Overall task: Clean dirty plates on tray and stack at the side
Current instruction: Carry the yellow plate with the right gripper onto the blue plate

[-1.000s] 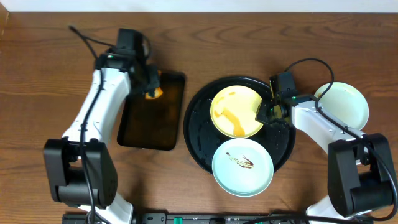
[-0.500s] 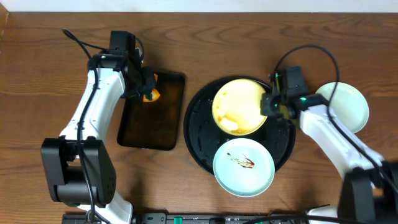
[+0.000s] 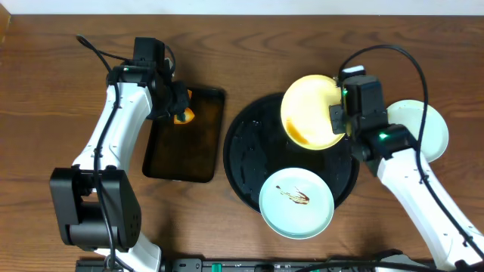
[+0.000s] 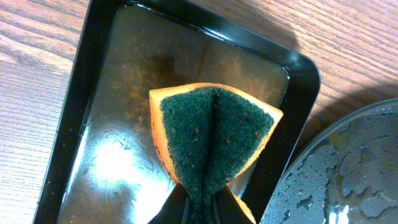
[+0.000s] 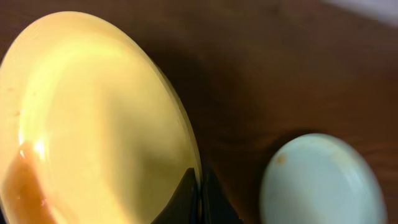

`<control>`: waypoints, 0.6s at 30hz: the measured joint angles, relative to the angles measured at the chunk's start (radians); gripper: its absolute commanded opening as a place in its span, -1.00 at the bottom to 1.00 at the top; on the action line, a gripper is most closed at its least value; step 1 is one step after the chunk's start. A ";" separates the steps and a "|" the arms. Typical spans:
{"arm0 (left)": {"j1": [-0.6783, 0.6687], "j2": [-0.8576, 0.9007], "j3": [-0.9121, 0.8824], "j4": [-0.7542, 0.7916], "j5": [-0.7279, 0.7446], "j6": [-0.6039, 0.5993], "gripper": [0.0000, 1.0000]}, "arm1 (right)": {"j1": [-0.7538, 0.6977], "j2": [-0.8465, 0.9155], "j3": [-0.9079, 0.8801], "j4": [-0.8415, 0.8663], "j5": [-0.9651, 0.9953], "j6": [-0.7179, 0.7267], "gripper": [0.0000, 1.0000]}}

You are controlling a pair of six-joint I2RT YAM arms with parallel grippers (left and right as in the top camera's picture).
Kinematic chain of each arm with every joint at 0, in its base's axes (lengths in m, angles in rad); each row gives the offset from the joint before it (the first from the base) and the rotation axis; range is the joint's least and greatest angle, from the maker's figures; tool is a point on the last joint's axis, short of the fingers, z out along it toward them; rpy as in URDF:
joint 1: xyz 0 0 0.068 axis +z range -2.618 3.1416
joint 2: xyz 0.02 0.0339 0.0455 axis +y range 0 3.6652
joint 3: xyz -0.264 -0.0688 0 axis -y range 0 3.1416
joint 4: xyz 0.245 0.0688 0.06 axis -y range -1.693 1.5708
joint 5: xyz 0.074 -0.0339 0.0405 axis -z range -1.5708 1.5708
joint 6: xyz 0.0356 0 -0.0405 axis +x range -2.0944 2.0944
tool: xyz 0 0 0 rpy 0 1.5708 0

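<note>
My right gripper [image 3: 337, 119] is shut on the rim of the pale yellow plate [image 3: 311, 110] and holds it tilted above the back right of the large round black tray [image 3: 243, 159]. Brown sauce pools at the plate's low edge [image 5: 25, 180]. A mint-blue plate with brown streaks [image 3: 296, 202] lies on the tray's front. Another mint-blue plate [image 3: 423, 128] sits on the table to the right, also in the right wrist view [image 5: 320, 180]. My left gripper [image 4: 199, 208] is shut on a folded green and orange sponge [image 4: 214, 140] over the rectangular black tray [image 3: 184, 136].
The rectangular tray [image 4: 93, 112] holds a film of brownish water. The round tray's wet rim [image 4: 348, 168] lies just right of it. Cables run from both arms across the wooden table [image 3: 45, 91].
My right gripper has lifted the yellow plate off the round tray and swung it up and to the right, tilting it. The left arm shifted slightly left earlier, then stayed still.
</note>
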 measured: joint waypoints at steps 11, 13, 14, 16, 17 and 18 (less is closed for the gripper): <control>0.000 0.000 -0.002 0.000 0.000 0.000 -0.83 | 0.286 -0.007 0.000 0.069 0.372 -0.259 -0.98; 0.000 0.000 -0.002 0.000 0.000 0.000 -0.83 | 0.322 -0.007 0.000 0.072 0.400 -0.285 -0.98; 0.000 0.000 -0.002 0.000 0.000 0.000 -0.83 | 0.344 -0.007 0.000 0.074 0.418 -0.301 -0.98; 0.000 0.000 -0.002 0.000 0.000 0.000 -0.83 | 0.382 -0.007 0.000 0.076 0.456 -0.329 -0.98; 0.000 0.000 -0.002 0.000 0.000 0.000 -0.83 | 0.398 -0.007 0.000 0.079 0.478 -0.342 -0.98; 0.000 0.000 -0.002 0.000 0.000 0.000 -0.84 | 0.412 -0.007 0.000 0.084 0.500 -0.353 -0.98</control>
